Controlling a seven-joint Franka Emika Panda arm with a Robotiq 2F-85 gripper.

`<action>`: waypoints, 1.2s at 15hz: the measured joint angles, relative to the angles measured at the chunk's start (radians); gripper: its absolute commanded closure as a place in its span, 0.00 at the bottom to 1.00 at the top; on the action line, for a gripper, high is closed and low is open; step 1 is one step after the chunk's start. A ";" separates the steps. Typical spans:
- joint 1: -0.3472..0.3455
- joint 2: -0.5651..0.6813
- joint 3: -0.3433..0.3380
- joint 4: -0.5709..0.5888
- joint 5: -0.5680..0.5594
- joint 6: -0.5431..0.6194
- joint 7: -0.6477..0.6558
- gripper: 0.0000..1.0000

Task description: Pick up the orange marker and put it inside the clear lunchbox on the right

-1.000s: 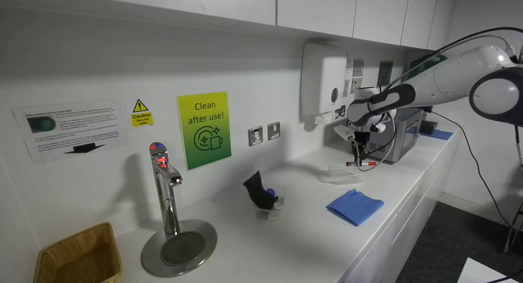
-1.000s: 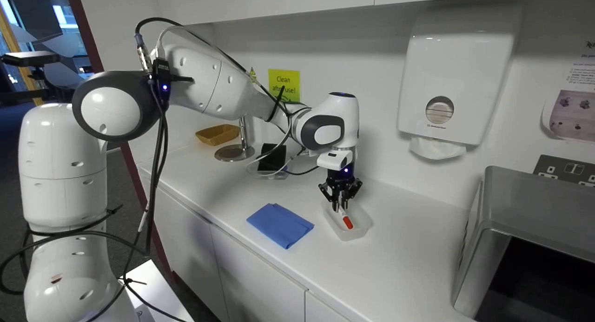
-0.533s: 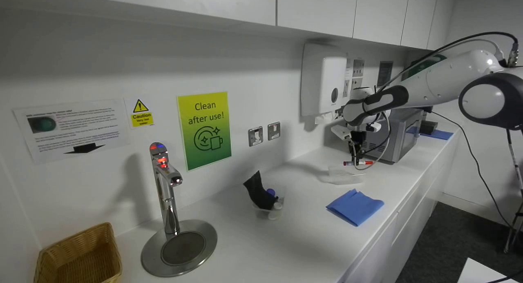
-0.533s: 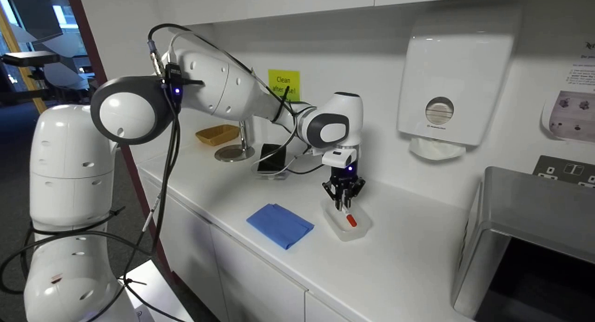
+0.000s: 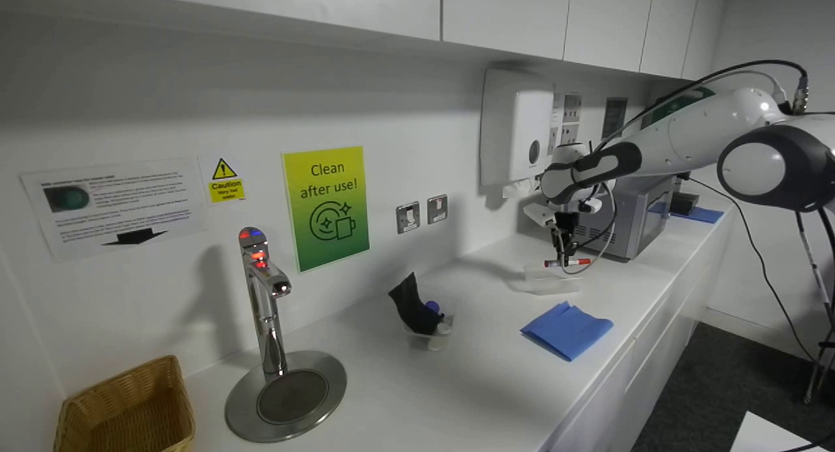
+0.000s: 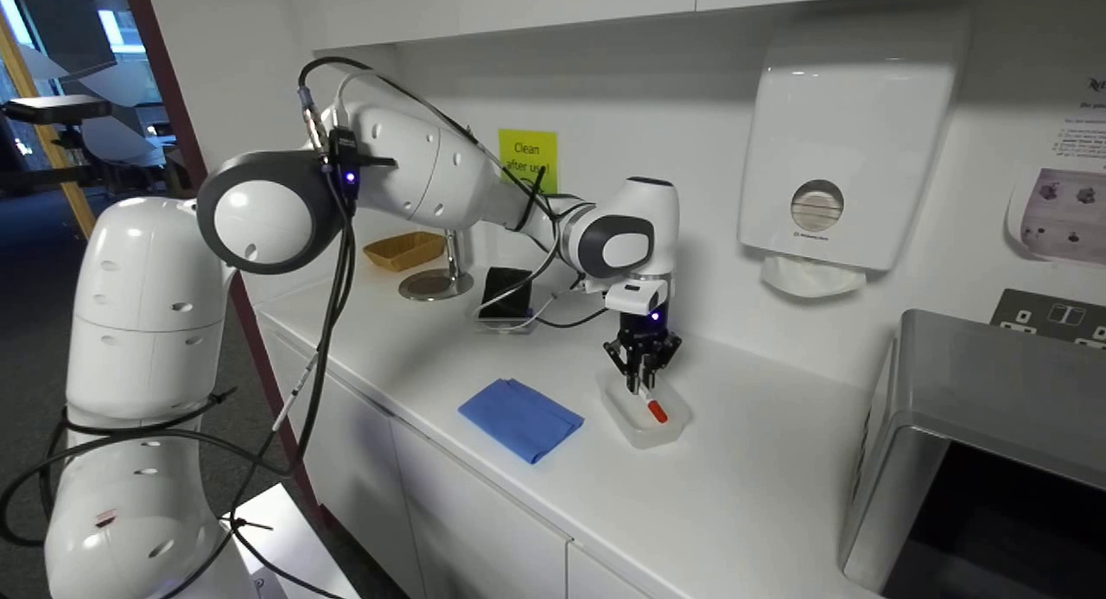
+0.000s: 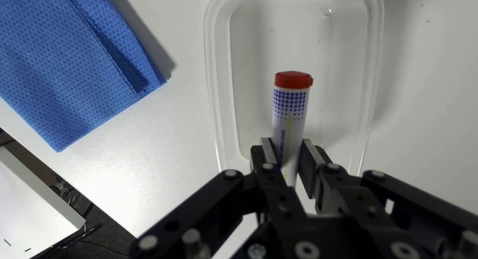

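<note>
I've got 1 marker [image 7: 291,98] gripped in the claw [image 7: 288,148], ends poking out; 1 box [image 7: 220,83] below, 1 tub [image 5: 416,339] well apart.

"Where's the marker [image 7: 290,102]?"

"In the gripper [image 7: 289,148], over the lunchbox [image 7: 248,83]. How far above its floor, I can't tell from here."

"And around the lunchbox?"

"In an exterior view, the cloth [image 6: 521,420] lies just left on the counter [image 6: 743,487], the microwave [image 6: 968,374] well right, the towel dispenser [image 6: 855,106] on the wall [image 6: 631,115] behind."

"Farther along?"

"The tub [image 5: 417,341], then the tap [image 5: 264,308]; in both exterior views the basket [image 5: 130,406] sits left of the tap."
</note>
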 measured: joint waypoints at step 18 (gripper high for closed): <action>0.026 0.090 0.009 0.089 0.000 0.000 -0.028 0.95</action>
